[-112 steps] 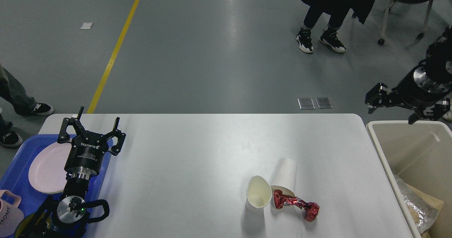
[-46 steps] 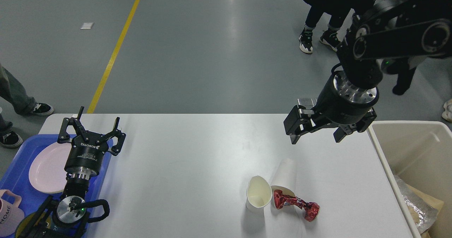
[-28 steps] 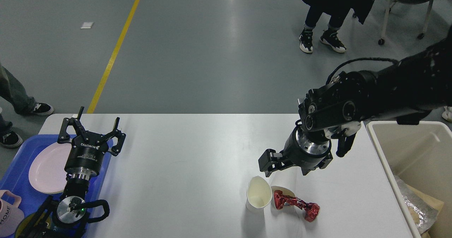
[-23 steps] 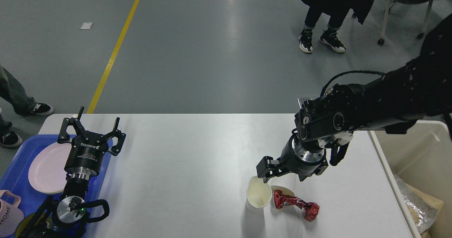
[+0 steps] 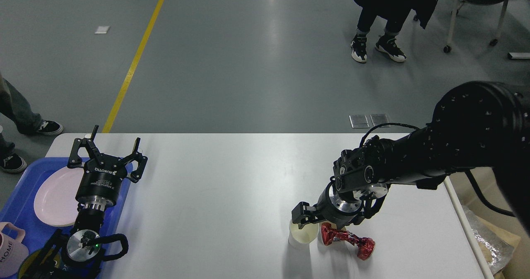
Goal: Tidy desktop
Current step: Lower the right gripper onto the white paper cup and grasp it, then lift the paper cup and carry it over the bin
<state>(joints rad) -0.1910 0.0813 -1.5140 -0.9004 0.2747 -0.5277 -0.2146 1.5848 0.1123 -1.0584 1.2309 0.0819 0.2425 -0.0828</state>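
Near the front middle of the white matte worktop (image 5: pixel 215 179) stood an upright white paper cup (image 5: pixel 299 237), light and easily crushed, best taken gently by the rim. Right gripper (image 5: pixel 308 217) just above it, opening impossible to tell. Left gripper (image 5: pixel 108 152) spread open, empty.

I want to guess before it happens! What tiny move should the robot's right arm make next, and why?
Probably ease down a little and close on the cup. The right gripper sits right over the rim, beside the red wrapper, but whether its fingers straddle the rim can't be seen.
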